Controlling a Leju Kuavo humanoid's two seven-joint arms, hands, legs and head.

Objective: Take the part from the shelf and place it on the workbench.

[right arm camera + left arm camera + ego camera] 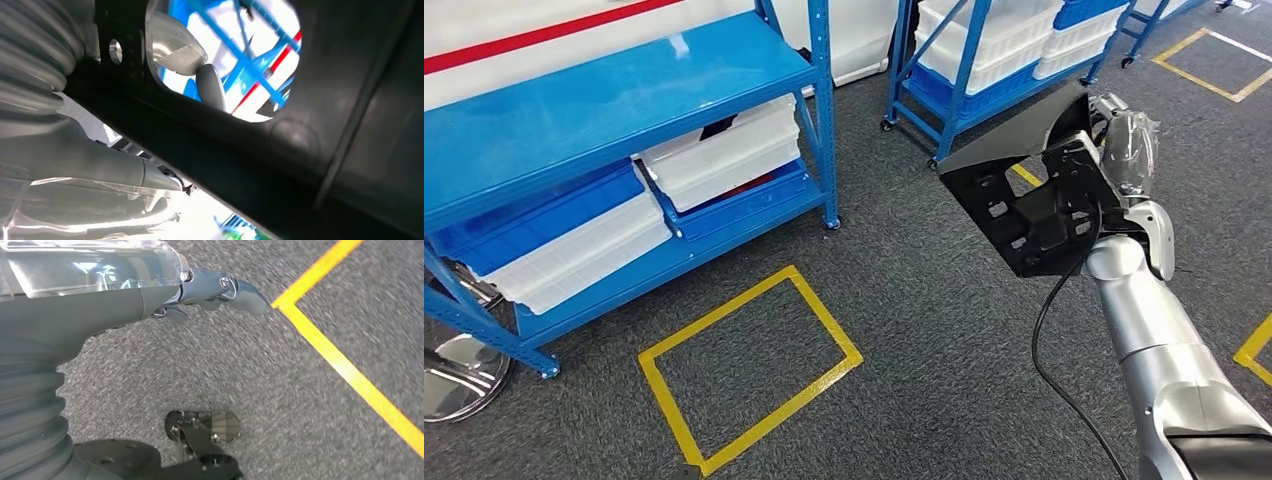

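The part (1024,190), a black sheet-metal bracket with cut-out holes and a folded flange, is up in the air at the right of the head view, over the grey carpet floor (904,290) and well apart from the shelf (624,100). It is tilted, its broad face turned toward the camera. Its long axis runs on a slant from the lower edge near the wrist up to the top corner by the robot hand, and one pointed corner juts out to the left toward the shelf.

The right robot hand (1124,150) grips the part at its upper right edge; the silver right forearm rises from the bottom right corner of the head view, with the wrist bent so that the hand sits behind the plate. In the right wrist view the part (300,150) crosses close in front of the camera, and a grey thumb (210,85) shows through one of its openings.

The left robot hand (220,290) hangs over the carpet beside a yellow tape line (345,365); it has hold of nothing, and its dark fingers (245,292) are slightly bent and apart.

White bins (724,150) sit on the blue shelf's lower levels. A yellow tape rectangle (749,365) marks the floor in front of it, and a second blue rack (994,60) stands farther back.
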